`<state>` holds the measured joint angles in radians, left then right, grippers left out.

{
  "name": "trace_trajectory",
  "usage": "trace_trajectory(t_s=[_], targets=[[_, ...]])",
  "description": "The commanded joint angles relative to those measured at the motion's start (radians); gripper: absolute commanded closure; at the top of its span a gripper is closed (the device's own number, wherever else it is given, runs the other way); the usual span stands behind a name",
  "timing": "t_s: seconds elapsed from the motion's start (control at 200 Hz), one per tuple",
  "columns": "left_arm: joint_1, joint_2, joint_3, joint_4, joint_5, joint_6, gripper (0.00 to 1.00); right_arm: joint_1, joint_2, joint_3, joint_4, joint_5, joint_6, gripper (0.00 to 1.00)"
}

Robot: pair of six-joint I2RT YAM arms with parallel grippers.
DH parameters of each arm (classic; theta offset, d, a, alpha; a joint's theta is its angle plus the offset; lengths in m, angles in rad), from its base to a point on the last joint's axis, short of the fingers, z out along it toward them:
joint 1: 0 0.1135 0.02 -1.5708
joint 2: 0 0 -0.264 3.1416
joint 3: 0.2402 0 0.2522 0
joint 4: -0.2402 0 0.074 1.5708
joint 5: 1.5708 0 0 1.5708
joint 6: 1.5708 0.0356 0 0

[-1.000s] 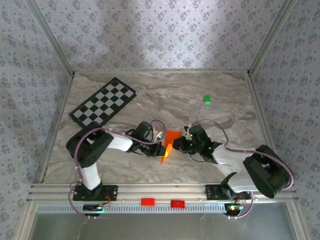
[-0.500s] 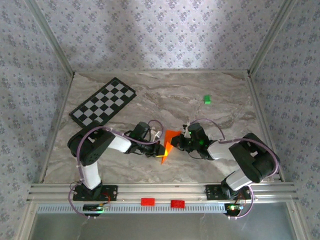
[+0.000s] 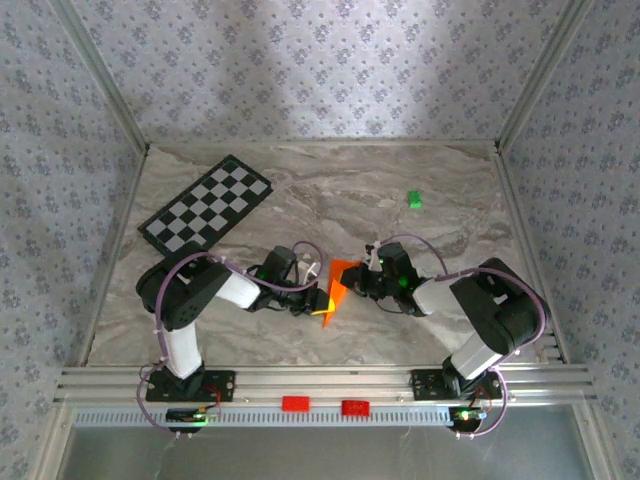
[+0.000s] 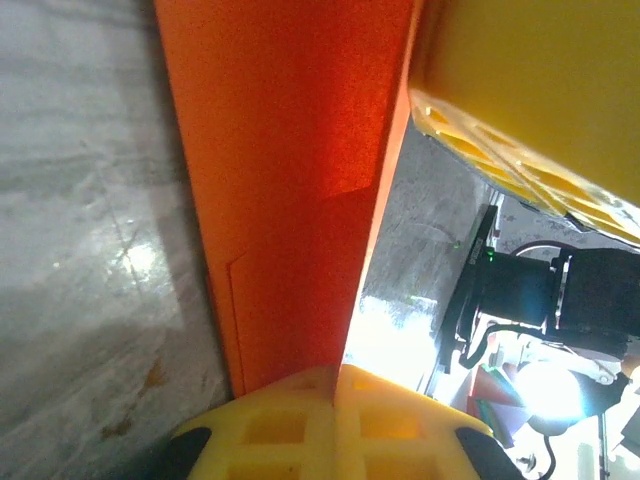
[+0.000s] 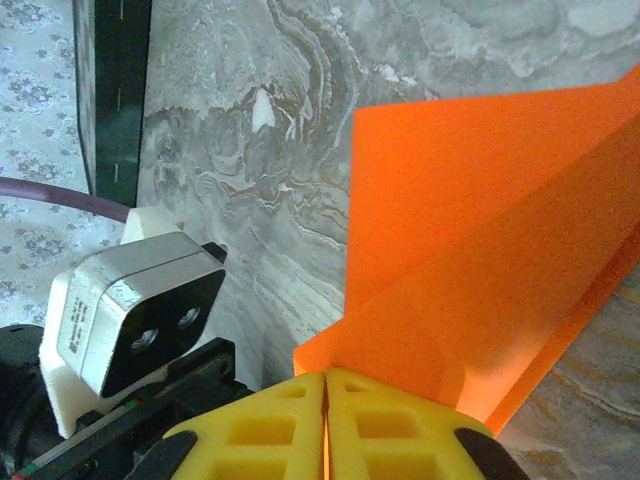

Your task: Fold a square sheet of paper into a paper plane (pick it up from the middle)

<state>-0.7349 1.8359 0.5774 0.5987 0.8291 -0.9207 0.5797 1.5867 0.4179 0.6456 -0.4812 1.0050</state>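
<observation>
- Near the front middle of the table [image 3: 400, 335], top view: orange paper [image 3: 342, 275] is held up off the marble between the 2 arms.
- Left gripper [image 3: 322, 299] is on the paper's near-left end. Right gripper [image 3: 361, 284] is on its right side. The 2 grippers are close together.
- Top view gives the layout but no fold detail; from there the paper reads as a narrow slanted strip.
- Left wrist view: left gripper [image 4: 335, 378] has its yellow pads pressed together, and the orange paper [image 4: 290, 200] runs down into the seam, so it is clamped on the paper.
- Same view: the paper is a tall folded band with a faint step line low on it and marble to its left. A yellow ribbed part [image 4: 520, 90] sits at the paper's top right edge; can't tell whose it is.
- Right wrist view: right gripper [image 5: 325, 385] has its pads closed tight on the lower corner of the orange paper [image 5: 470, 250].
- That view adds the fold: 2 overlapping layers with a diagonal crease. It also takes in a white camera block [image 5: 135, 320] at the left.
- Top view adds the rest of the scene: checkered board [image 3: 207, 203] far left, well apart from the paper; green block [image 3: 413, 199] right of centre toward the back; 2 red blocks [image 3: 295, 403] on the front rail.
</observation>
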Motion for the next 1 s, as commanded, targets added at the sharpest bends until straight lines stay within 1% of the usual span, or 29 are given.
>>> trace_trajectory(t_s=[0.0, 0.27, 0.805, 0.935, 0.995], targets=[[0.012, 0.045, -0.021, -0.004, -0.085, -0.006, 1.00, -0.004, 0.018, 0.008, 0.011, -0.034, 0.001, 0.90], [0.015, 0.063, -0.052, 0.052, -0.100, -0.048, 1.00, -0.004, 0.048, 0.016, 0.021, -0.057, -0.003, 0.90], [0.026, 0.069, -0.076, 0.028, -0.135, -0.062, 1.00, -0.005, 0.099, 0.036, 0.024, -0.057, 0.000, 0.90], [0.028, 0.074, -0.077, 0.025, -0.141, -0.064, 1.00, 0.001, 0.110, 0.056, -0.061, -0.019, -0.018, 0.92], [0.028, 0.074, -0.079, 0.026, -0.142, -0.065, 1.00, 0.009, 0.109, 0.074, -0.163, 0.016, -0.037, 0.92]])
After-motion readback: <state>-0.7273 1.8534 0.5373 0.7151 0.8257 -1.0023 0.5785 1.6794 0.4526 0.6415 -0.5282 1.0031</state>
